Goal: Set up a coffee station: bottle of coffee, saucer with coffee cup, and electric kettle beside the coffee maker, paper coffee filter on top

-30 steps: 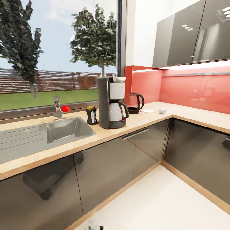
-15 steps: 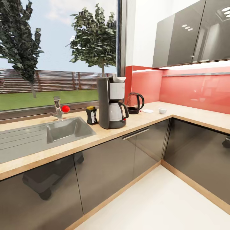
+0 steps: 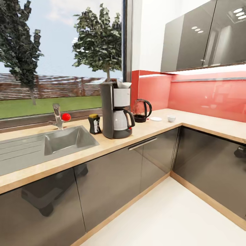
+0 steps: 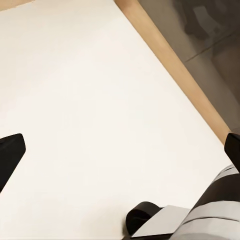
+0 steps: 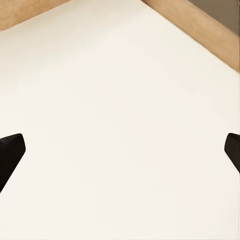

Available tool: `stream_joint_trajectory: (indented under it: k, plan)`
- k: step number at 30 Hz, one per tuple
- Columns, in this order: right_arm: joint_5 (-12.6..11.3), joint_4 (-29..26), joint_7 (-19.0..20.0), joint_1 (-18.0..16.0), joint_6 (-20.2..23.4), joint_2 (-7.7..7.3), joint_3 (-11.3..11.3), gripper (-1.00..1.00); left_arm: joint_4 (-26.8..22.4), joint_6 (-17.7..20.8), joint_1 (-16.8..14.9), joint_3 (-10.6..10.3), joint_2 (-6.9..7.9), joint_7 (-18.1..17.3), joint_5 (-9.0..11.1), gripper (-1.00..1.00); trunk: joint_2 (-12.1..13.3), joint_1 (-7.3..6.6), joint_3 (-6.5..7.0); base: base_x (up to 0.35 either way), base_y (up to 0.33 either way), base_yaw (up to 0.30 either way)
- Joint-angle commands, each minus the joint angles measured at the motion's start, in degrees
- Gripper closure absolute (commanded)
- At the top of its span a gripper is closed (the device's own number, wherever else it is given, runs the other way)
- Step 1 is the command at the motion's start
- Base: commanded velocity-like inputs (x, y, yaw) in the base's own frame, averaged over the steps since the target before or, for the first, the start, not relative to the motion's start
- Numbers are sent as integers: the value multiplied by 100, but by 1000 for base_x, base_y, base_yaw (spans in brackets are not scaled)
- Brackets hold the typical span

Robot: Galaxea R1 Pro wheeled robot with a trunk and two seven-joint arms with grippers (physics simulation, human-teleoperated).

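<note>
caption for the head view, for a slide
Coffee maker with filter on top, flanked by coffee bottle and kettle.

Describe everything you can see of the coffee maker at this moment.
The coffee maker is a tall dark grey drip machine standing upright on the wooden countertop, right of the sink. Its front holds a light panel above a pale carafe with a black handle, and a small red spot shows near the base. A white paper filter sits on its top. The dark coffee bottle stands close on one side, the electric kettle on the other; contact cannot be told.
</note>
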Motion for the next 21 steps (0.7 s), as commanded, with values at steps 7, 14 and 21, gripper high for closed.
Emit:
stream_joint_trajectory:
  k: [7, 14, 21]
  plan:
    - [-62, -7, 15, -8, -20, -3, 40, -100, 2, -29, -3, -33, -1, -12, 31, -100, -3, 0, -6, 8, -8, -237]
    - [-62, -7, 8, -8, -25, 3, 40, -100, 2, -27, -3, -33, -6, -7, 31, -100, -3, 0, -6, 1, -174, -74]
    - [-62, -7, 7, -8, -25, 10, 41, -100, 2, -27, -3, -33, -7, -3, 31, -100, -3, 0, -6, 0, -276, -14]
